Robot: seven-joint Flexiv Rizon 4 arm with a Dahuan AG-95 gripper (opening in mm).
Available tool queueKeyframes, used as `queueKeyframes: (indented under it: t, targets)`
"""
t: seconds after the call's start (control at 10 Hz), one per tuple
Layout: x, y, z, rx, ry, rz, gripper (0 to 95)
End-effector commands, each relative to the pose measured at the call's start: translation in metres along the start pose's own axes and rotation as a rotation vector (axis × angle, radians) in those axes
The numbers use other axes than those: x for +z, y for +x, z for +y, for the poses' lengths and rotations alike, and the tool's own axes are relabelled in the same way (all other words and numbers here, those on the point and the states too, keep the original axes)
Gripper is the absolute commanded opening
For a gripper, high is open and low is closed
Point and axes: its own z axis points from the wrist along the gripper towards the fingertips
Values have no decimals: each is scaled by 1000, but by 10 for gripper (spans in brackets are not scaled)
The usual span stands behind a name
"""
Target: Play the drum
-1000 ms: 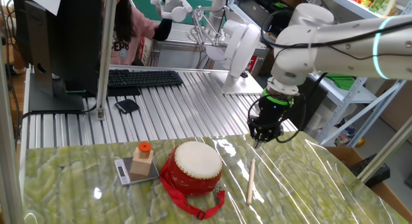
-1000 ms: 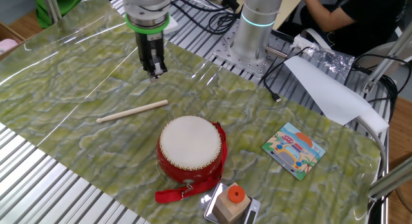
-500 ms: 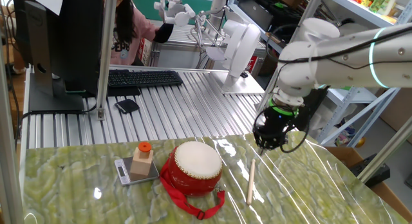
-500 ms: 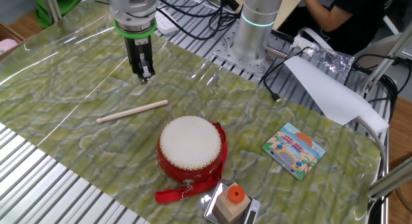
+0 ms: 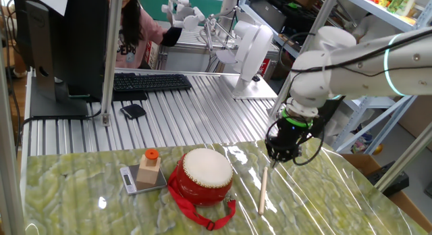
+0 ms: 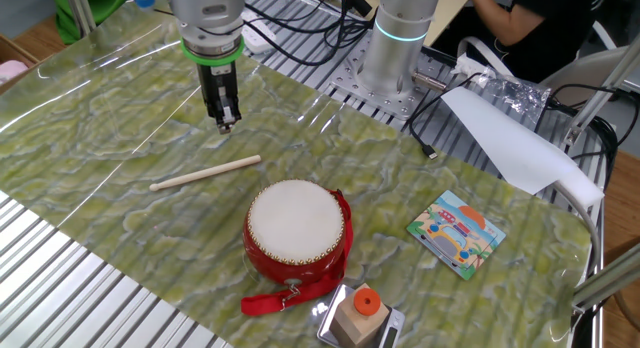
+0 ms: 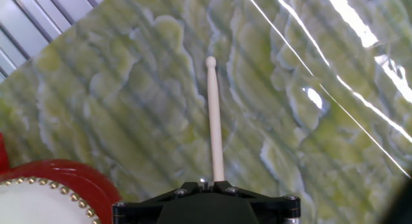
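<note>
The drum (image 5: 200, 174) (image 6: 295, 228) has a red barrel, a cream skin and a red strap, and sits near the table's front; its rim shows at the lower left of the hand view (image 7: 38, 198). A pale wooden drumstick (image 5: 263, 190) (image 6: 205, 173) (image 7: 214, 121) lies flat on the green cloth beside it. My gripper (image 5: 275, 161) (image 6: 226, 123) (image 7: 206, 182) hangs well above the far end of the stick, jaws shut and nothing between them. The stick's rounded tip points away from me in the hand view.
A wooden block with an orange cap (image 5: 149, 169) (image 6: 360, 313) stands on a small scale next to the drum. A picture card (image 6: 458, 231) lies right of the drum. A keyboard (image 5: 145, 82) and the arm's base (image 6: 400, 38) sit behind the cloth.
My gripper has shifted sideways and slightly down, to above the drumstick's end. It stayed shut. Drum and stick have not moved.
</note>
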Motion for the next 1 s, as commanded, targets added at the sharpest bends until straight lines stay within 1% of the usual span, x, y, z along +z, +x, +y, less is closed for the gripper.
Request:
queueKeyframes:
  t: [0.1, 0.4, 0.5, 0.6, 0.8, 1.0]
  targets:
    - [5, -2, 0, -11, 3, 3, 0]
    - [11, -1, 2, 14, -1, 5, 0]
    - [19, -1, 6, 14, -3, 3, 0]
    - [23, -1, 7, 20, -4, 2, 190]
    - [26, -1, 5, 31, -4, 2, 190]
    - [34, -3, -5, 31, -4, 2, 190]
